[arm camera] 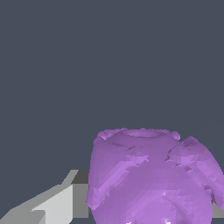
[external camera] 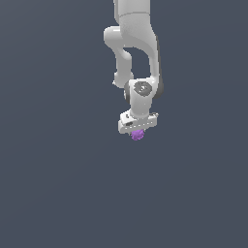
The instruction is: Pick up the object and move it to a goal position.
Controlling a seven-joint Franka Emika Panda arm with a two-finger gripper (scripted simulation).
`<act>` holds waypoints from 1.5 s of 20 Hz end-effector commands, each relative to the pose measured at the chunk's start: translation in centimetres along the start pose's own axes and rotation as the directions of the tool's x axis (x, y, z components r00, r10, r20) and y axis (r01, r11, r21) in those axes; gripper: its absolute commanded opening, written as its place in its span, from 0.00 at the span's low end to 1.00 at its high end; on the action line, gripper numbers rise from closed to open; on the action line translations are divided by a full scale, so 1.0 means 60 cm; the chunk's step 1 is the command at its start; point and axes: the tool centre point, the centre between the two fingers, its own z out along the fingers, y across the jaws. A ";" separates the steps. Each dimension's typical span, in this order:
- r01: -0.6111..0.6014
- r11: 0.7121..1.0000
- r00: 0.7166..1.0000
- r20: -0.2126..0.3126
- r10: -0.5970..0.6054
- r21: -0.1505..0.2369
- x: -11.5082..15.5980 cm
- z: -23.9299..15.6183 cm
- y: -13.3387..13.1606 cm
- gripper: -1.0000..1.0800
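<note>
So in the exterior view the whole backdrop is just flat dark blue-grey, no edges or seams I can pick out. The white jointed Panda arm (external camera: 131,48) comes down from the top edge, a bit to the exterior view's right of centre, bends through a couple of rounded links and ends in a wrist with a grey disc on it. Under that sits the white gripper (external camera: 138,130), a wide flat bar tilted slightly, with its exterior-view-right end higher.

The small purple knobbly ball (external camera: 137,135) pokes out right below that bar, about at its middle. It's clearly narrower than the gripper body and touches its underside, or at least tucks right up against it. The fingers themselves are too small to make out from here.

The wrist view is way closer. The purple ball (arm camera: 151,177) fills a big chunk of the picture, with a lumpy faceted surface, a flattish rim on one side and a few cracks or folds across it. One light grey blocky finger (arm camera: 59,203) sits right against the ball's side, and on the opposite side a thin grey sliver shows at the picture's edge, so the ball is between the two fingers. They look clamped onto it, with the ball up off anything else.
</note>
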 end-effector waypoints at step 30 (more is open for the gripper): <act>0.205 0.979 0.908 -0.376 -0.186 0.009 0.136 -0.184 0.116 0.00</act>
